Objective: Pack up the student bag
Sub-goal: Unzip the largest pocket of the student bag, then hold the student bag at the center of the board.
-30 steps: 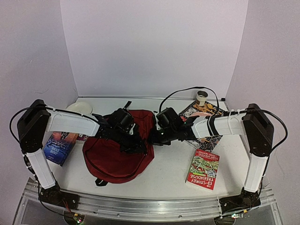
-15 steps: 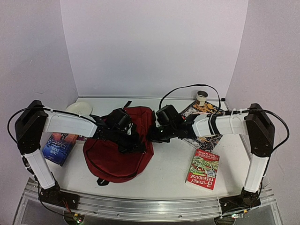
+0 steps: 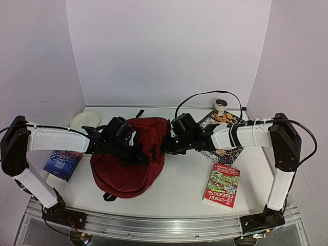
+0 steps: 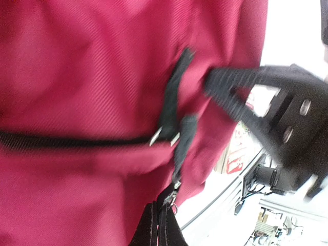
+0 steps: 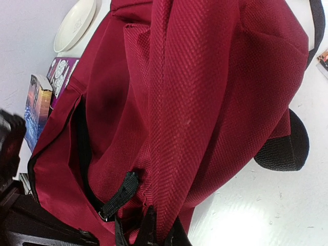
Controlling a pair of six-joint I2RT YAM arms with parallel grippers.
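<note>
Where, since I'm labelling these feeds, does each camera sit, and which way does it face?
Top external: above and behind the bases, looking down at the table; both arms show, left gripper and right gripper on the student bag.
Left wrist: on the left arm, close on the bag's red fabric and zipper; own shut fingertips at bottom, right gripper at right.
Right wrist: on the right arm, looking across the bag toward the plate; own fingertips pinch fabric.
Shared: bag in all; plate in two.

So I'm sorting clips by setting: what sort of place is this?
Probably a robotics lab bench: two arms bolted to a table, plain walls around it, bag and book as props.
</note>
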